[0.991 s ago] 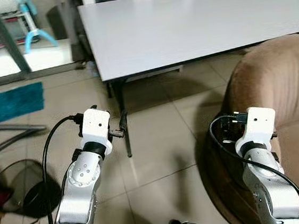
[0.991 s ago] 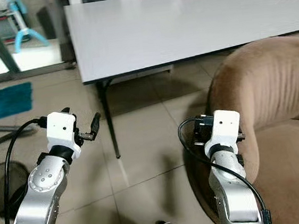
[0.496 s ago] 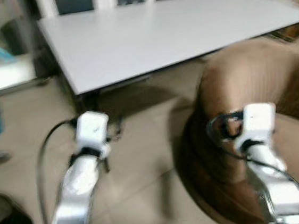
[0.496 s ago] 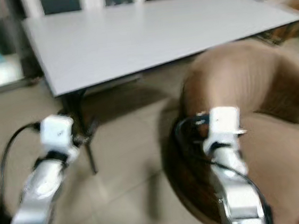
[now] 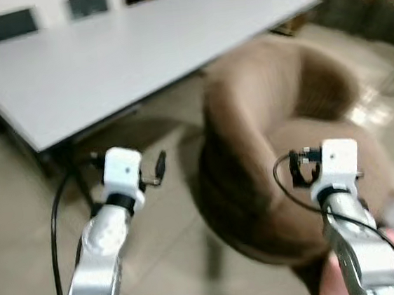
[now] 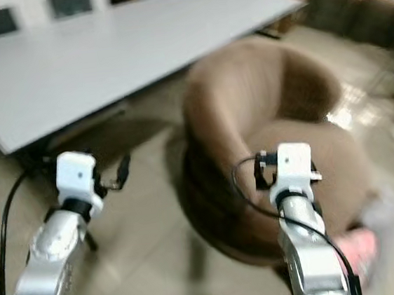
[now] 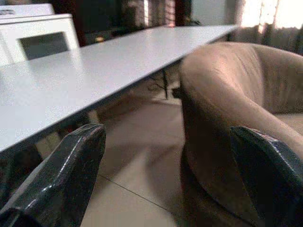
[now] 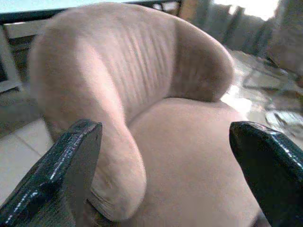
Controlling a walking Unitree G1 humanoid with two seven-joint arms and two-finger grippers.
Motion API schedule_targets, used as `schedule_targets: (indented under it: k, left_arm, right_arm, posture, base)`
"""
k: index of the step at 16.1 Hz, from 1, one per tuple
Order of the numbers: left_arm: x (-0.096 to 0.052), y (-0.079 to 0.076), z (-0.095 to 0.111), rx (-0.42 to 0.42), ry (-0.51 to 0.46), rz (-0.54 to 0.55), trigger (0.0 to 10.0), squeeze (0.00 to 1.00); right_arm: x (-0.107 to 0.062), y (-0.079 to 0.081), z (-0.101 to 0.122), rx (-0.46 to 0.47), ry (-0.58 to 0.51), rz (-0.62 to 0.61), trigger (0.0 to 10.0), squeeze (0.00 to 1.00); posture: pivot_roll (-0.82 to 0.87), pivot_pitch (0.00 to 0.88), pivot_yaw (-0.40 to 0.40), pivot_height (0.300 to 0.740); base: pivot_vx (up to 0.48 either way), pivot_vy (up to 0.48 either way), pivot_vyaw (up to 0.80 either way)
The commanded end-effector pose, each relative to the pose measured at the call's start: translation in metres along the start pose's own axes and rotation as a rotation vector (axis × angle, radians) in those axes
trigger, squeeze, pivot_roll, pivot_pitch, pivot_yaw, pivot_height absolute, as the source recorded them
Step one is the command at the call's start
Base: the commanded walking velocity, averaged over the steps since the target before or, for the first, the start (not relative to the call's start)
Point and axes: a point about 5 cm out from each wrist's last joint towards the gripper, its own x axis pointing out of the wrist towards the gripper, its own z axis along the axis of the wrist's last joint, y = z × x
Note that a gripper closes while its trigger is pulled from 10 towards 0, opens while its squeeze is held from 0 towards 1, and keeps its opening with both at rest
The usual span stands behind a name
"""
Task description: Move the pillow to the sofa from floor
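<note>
— Right of centre in the head views sits the brown sofa [image 5: 266,133], one round tub seat, nothing on its cushion. Everything is smeared, mind you.

— And the pillow?

— Hard to say. Low at the right edge there's one pale grey blur [image 6: 382,214] on the floor [image 5: 172,249] beside the sofa's base, with a pink patch [image 6: 359,249] just under it. One of them could be the pillow, but I can't tell.

— So what are the claws doing?

— The left gripper [image 7: 165,132] has its two black fingers spread wide with nothing between them, and it looks past the sofa's back towards the table [image 5: 103,59]. The right gripper [image 8: 163,127] is just as wide and just as empty, aimed at the seat cushion.

— How would a pillow handle, do you reckon?

— Light and soft, I'd guess. It gives under a pinch and sags from one corner. Better to bite deep on a corner or a thick fold of the edge, or take it with both claws at opposite sides. It won't break, and cloth is hardly slippery.

— Count it up for me.

— One sofa, one white table, two arms with two open claws, and at most one pillow candidate.
</note>
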Motion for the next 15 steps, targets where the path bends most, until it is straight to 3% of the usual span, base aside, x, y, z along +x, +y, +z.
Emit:
schedule_targets:
  k: [1, 3, 4, 6, 9, 11, 15]
  left_arm:
    - [0.003, -0.006, 0.001, 0.003, -0.001, -0.025, 10.0, 0.0]
    - [0.005, -0.002, 0.001, 0.038, -0.004, 0.012, 10.0, 0.0]
    - [0.006, 0.004, -0.003, -0.012, 0.017, 0.084, 10.0, 0.0]
    - [0.006, 0.009, -0.005, -0.05, 0.028, 0.105, 10.0, 0.0]
    - [0.004, 0.014, 0.0, -0.029, -0.044, 0.144, 10.0, 0.0]
    - [0.003, 0.01, 0.004, -0.052, -0.062, 0.08, 10.0, 0.0]
    - [0.005, 0.004, 0.011, -0.055, -0.085, -0.003, 10.0, 0.0]
  right_arm:
    - [0.001, -0.009, 0.002, -0.01, 0.004, -0.048, 10.0, 0.0]
    - [0.0, -0.009, 0.001, -0.009, 0.01, -0.056, 10.0, 0.0]
    - [-0.001, -0.008, -0.001, -0.008, 0.016, -0.058, 10.0, 0.0]
    - [0.0, -0.009, 0.0, -0.014, 0.016, -0.06, 10.0, 0.0]
    - [0.001, -0.008, 0.002, -0.032, 0.01, -0.043, 10.0, 0.0]
    - [0.001, -0.006, 0.002, -0.037, -0.011, -0.021, 10.0, 0.0]
    - [-0.009, -0.009, 0.012, 0.01, -0.202, 0.004, 10.0, 0.0]
  posture:
    - [0.03, 0.027, -0.004, 0.731]
    - [0.03, 0.03, -0.004, 0.731]
    - [0.03, 0.032, -0.007, 0.731]
    - [0.03, 0.035, -0.013, 0.731]
    - [0.03, 0.032, -0.026, 0.731]
    - [0.03, 0.03, -0.029, 0.731]
    - [0.03, 0.031, -0.018, 0.731]
  base:
    - [0.0, 0.0, -0.8]
    - [0.0, 0.0, -0.8]
    - [0.0, 0.0, -0.8]
    - [0.0, 0.0, -0.8]
    - [0.0, 0.0, -0.79]
    - [0.0, 0.0, -0.79]
    - [0.0, 0.0, -0.79]
